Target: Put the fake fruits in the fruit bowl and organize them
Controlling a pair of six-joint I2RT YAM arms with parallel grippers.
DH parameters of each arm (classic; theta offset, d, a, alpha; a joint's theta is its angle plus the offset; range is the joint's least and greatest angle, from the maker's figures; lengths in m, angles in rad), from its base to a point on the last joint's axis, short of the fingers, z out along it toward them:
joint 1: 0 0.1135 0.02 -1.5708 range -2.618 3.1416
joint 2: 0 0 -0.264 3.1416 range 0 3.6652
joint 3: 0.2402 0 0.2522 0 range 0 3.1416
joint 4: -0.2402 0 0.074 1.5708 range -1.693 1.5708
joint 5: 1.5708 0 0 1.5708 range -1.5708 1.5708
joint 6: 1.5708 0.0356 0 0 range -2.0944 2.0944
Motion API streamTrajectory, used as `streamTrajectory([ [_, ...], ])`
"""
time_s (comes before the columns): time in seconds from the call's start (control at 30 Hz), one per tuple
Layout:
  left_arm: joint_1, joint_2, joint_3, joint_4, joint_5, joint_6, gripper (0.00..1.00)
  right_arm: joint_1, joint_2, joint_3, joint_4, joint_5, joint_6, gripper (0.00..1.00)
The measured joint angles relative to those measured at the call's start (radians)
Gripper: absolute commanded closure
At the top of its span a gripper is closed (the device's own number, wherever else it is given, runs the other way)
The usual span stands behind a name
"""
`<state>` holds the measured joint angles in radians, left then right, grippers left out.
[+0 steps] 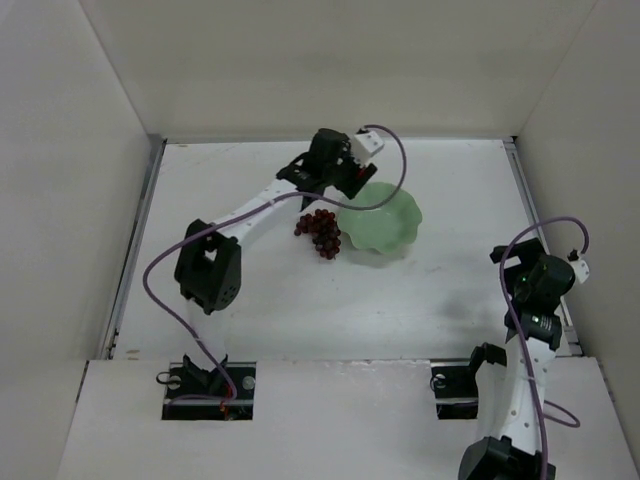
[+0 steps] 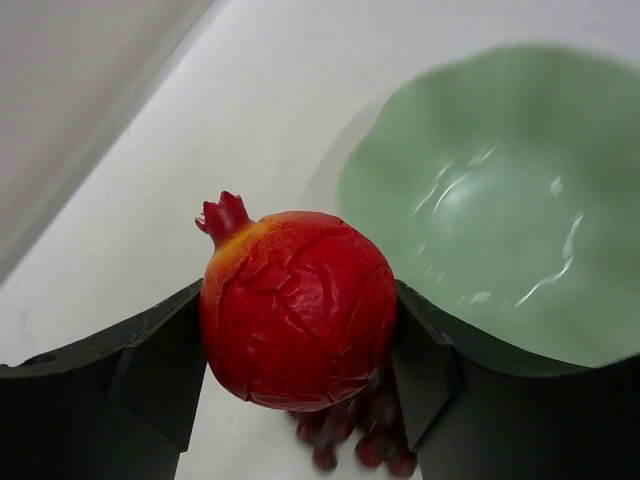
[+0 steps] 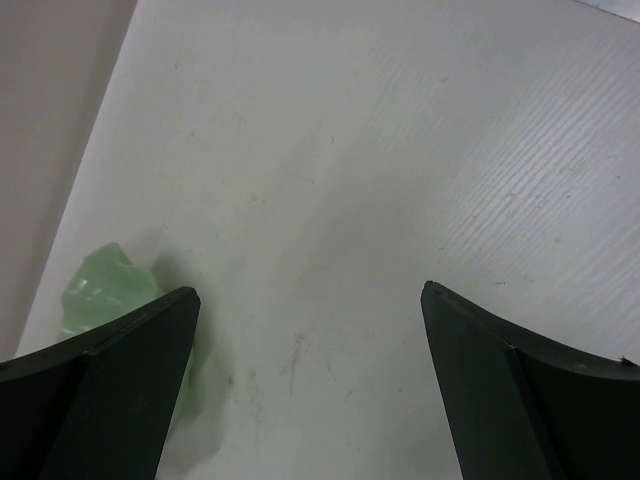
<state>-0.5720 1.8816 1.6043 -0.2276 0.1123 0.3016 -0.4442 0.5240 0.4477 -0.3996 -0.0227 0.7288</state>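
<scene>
Top view: the left arm [image 1: 255, 210] reaches from the near-left corner of the table [image 1: 300, 310] toward the middle of its far edge. Its black wrist hangs over the far side of the grapes [image 1: 320, 233]. The grapes lie on the table just left of the fruit bowl [image 1: 385, 228], at or very near its scalloped rim. The bowl sits a little right of centre, in the far half of the table, with nothing inside it. The right arm [image 1: 525, 390] is folded up near the right edge, well apart from the bowl.

Left wrist view: the left gripper [image 2: 300, 290] pinches the red fruit [image 2: 298, 320], with its 2 dark fingers [image 2: 150, 370] pressed against the fruit's sides. The fruit is glossy and wrinkled, with a small crown pointing up and to the left. It is held off the table, not in the bowl. The bowl's pale green hollow fills the upper right. A few grapes show blurred below the fruit.

Right wrist view: the right gripper [image 3: 310, 295] stands spread wide, with only bare table between the fingers. A bit of the green bowl shows at the left, beside the left finger.
</scene>
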Motion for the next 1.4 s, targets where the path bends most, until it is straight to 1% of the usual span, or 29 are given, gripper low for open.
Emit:
streamTrajectory([
  [0.03, -0.034, 0.040, 0.045, 0.019, 0.003, -0.002, 0.60, 0.002, -0.007, 0.000, -0.001, 0.000, 0.000, 0.00],
  [0.07, -0.062, 0.078, 0.081, 0.031, 0.006, -0.003, 0.45, 0.006, -0.016, 0.000, -0.002, 0.001, 0.000, 0.00],
  [0.1, -0.085, 0.110, 0.104, 0.039, 0.008, -0.004, 0.27, 0.012, -0.027, 0.000, -0.003, 0.002, 0.000, 0.00],
  [0.17, -0.120, 0.170, 0.128, 0.046, 0.011, -0.008, 0.00, 0.029, -0.045, 0.000, -0.004, 0.008, 0.001, 0.00],
  [0.3, -0.137, 0.230, 0.130, 0.027, 0.010, -0.024, 0.00, 0.075, -0.050, 0.000, -0.005, 0.025, 0.001, 0.00],
  [0.47, -0.105, 0.185, 0.127, 0.018, -0.014, -0.069, 0.00, 0.116, -0.024, 0.000, -0.005, 0.050, 0.001, 0.00],
  [0.63, -0.011, 0.027, 0.073, -0.007, -0.037, -0.119, 0.00, 0.137, -0.019, -0.014, -0.003, 0.067, 0.001, 0.00],
  [0.7, 0.047, -0.026, 0.042, -0.018, -0.032, -0.142, 0.03, 0.143, -0.019, -0.023, -0.004, 0.072, 0.002, 0.00],
  [0.77, 0.098, -0.047, 0.010, -0.028, -0.021, -0.169, 0.04, 0.146, -0.015, -0.030, -0.003, 0.075, 0.005, 0.00],
  [0.9, 0.175, -0.002, -0.051, -0.069, 0.021, -0.227, 0.04, 0.151, 0.000, -0.038, -0.003, 0.077, 0.008, 0.00],
  [1.03, 0.175, 0.103, -0.089, -0.108, 0.070, -0.266, 0.04, 0.152, 0.006, -0.038, -0.002, 0.079, 0.008, 0.00],
  [1.17, 0.163, 0.174, -0.099, -0.116, 0.113, -0.303, 0.07, 0.152, 0.005, -0.038, -0.003, 0.079, 0.008, 0.00],
  [1.2, 0.162, 0.179, -0.099, -0.112, 0.126, -0.310, 0.09, 0.152, 0.001, -0.038, -0.003, 0.079, 0.008, 0.00],
  [1.27, 0.161, 0.180, -0.098, -0.111, 0.155, -0.319, 0.18, 0.152, -0.006, -0.038, -0.004, 0.079, 0.008, 0.00],
  [1.3, 0.161, 0.184, -0.098, -0.114, 0.172, -0.325, 0.26, 0.152, -0.008, -0.038, -0.004, 0.079, 0.008, 0.00],
  [1.37, 0.167, 0.199, -0.094, -0.121, 0.211, -0.342, 0.44, 0.152, -0.014, -0.038, -0.004, 0.080, 0.008, 0.00],
  [1.4, 0.170, 0.207, -0.092, -0.119, 0.229, -0.349, 0.56, 0.153, -0.017, -0.037, -0.004, 0.080, 0.008, 0.00],
])
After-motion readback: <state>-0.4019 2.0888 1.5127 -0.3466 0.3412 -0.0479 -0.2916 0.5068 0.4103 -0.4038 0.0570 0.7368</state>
